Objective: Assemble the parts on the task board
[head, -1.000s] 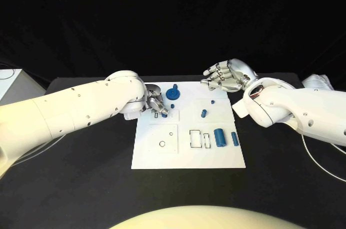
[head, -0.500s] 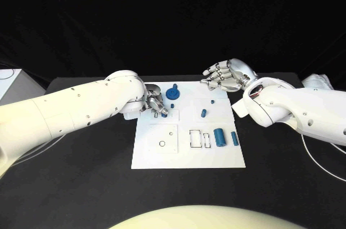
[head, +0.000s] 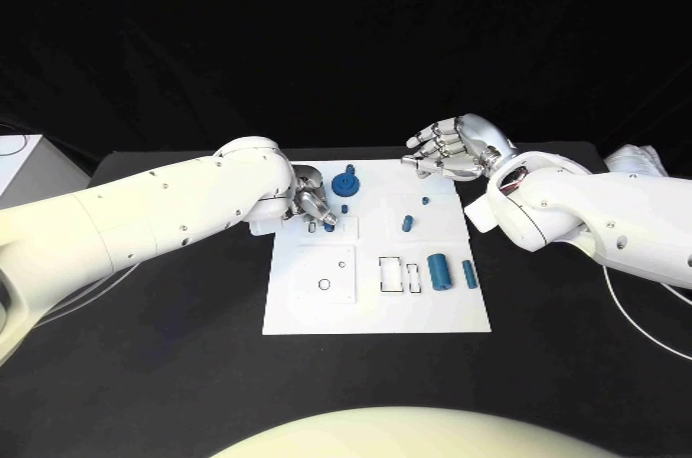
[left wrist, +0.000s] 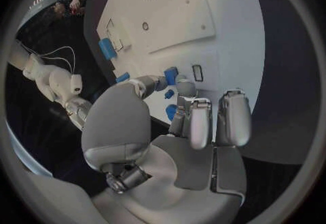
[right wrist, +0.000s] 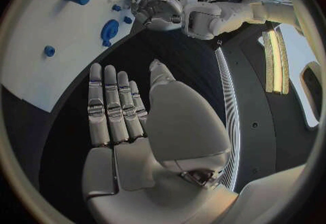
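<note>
Left hand (head: 315,206) curled down over the task board's (head: 378,318) far left corner, fingertips pinching a small blue part (left wrist: 170,75) beside a rectangular slot (left wrist: 198,73). Right hand (head: 450,150) spread and empty, hovering past the board's far edge over the bench (head: 144,378). Round blue part (head: 346,186) just beside the left hand; larger blue cylinder (head: 437,275) near the right edge.

White task board (head: 378,308) lies flat mid-table, blue parts spread across it: a round gear-like piece (head: 346,186) at the far edge, a fat cylinder (head: 438,275) lying beside a slimmer pin (head: 469,273), a small peg (head: 408,222) centre, possibly tilted
</note>
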Robot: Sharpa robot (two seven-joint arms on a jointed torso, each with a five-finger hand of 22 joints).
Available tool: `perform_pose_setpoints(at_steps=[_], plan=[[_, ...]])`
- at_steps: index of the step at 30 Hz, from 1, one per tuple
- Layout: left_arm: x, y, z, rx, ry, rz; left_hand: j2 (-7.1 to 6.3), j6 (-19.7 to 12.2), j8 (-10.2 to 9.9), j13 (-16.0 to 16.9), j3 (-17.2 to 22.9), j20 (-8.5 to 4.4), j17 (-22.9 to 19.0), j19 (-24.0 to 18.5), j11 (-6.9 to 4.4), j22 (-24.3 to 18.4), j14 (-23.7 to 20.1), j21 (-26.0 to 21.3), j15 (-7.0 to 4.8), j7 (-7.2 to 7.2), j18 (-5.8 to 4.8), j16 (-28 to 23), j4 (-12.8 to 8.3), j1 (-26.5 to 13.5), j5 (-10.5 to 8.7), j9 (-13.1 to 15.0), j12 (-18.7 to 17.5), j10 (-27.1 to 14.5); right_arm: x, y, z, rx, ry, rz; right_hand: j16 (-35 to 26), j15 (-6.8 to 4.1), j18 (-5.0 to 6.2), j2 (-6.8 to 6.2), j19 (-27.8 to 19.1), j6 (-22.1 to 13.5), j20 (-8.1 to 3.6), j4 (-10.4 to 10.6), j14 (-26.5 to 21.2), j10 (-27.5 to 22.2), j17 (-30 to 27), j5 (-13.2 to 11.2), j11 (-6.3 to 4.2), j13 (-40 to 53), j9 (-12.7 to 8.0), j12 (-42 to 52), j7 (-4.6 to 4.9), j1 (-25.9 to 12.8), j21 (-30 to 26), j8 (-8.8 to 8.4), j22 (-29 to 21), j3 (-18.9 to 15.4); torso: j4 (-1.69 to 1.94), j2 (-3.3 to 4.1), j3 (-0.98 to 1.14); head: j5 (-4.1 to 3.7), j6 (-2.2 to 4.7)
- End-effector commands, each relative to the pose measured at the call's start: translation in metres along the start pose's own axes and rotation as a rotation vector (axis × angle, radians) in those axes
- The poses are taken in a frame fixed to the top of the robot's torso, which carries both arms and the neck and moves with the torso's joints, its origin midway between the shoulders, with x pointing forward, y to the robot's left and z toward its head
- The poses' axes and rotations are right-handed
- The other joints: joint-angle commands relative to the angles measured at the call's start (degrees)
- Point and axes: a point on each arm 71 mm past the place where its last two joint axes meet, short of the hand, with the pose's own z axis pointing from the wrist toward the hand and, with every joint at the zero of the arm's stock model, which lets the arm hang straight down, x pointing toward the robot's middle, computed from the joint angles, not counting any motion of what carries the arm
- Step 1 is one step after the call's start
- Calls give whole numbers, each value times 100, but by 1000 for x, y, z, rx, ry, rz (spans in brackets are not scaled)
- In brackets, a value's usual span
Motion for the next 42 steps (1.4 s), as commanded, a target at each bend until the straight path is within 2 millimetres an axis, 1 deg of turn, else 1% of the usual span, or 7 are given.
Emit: perform_pose_setpoints(at_steps=[1,14,20,24,29,30,42], plan=[[7,-2,3,2,45,23,30,36,21,-3,1279,-2,1028,19,-35,-2,468,11,-34,-1,-28,3,-1327,32,9,-9,-22,-6,1,1,0,-14,13,1,-18,26,29,5,-7,-39,38,-9,17,13,-7,18,33,-5,-8,-39,259,-52,-19,-27,-7,36,-2,-4,7,-6,-16],[10,-4,6,-3,60,10,53,32,10,-53,1251,2,1073,7,-26,-16,482,4,-26,9,-26,23,-1297,12,-8,-5,-55,-28,2,1,0,-14,14,3,-24,28,30,4,-9,-39,39,-10,18,11,-13,18,35,-13,-11,-40,260,-54,-19,-29,-18,38,5,-10,11,-31,-26],[11,-6,6,3,65,-9,81,-37,-5,-63,822,19,1106,-24,-39,-45,491,-31,-14,-23,-21,36,-1142,-122,-87,50,-85,21,1,1,0,-13,14,3,-28,28,30,3,-10,-39,40,-10,18,10,-16,18,35,-18,-12,-40,260,-56,-19,-30,-24,39,13,-12,6,-38,-23],[10,-6,6,1,56,-18,89,-28,-62,-85,298,-2,1091,-41,-76,-77,484,-68,-41,-90,-16,24,-906,-251,-137,44,-119,14,1,1,0,-12,13,4,-31,29,30,2,-11,-40,40,-9,17,9,-19,17,36,-22,-14,-41,261,-59,-19,-32,-30,39,14,-11,5,-39,-14],[9,-3,6,-10,41,-29,102,99,-206,-64,-711,-4,1047,-56,-57,-128,464,-117,-34,-70,-10,-8,-318,-542,-202,-38,-123,-37,1,1,0,-12,13,5,-33,30,30,2,-12,-41,41,-9,17,8,-21,17,37,-25,-15,-41,262,-61,-19,-33,-34,39,11,-7,0,-33,-4],[9,-2,6,-12,38,-31,100,102,-211,-62,-750,-2,1049,-58,-57,-131,465,-120,-33,-70,-9,-8,-288,-554,-209,-40,-122,-40,1,1,0,-12,13,5,-38,31,30,2,-13,-41,42,-6,16,6,-26,16,38,-32,-17,-42,263,-70,-18,-35,-43,39,11,-7,1,-33,-3],[6,6,5,-31,9,-50,87,141,-307,18,-1433,16,1091,-39,-37,-115,478,-134,-16,-51,-10,7,483,-465,-1081,-55,-83,-61,0,0,0,-13,10,10,-90,39,32,18,-13,-32,54,3,38,6,-85,-45,46,-122,-46,-26,270,-236,-9,-47,-164,18,8,-2,-1,-39,13]])
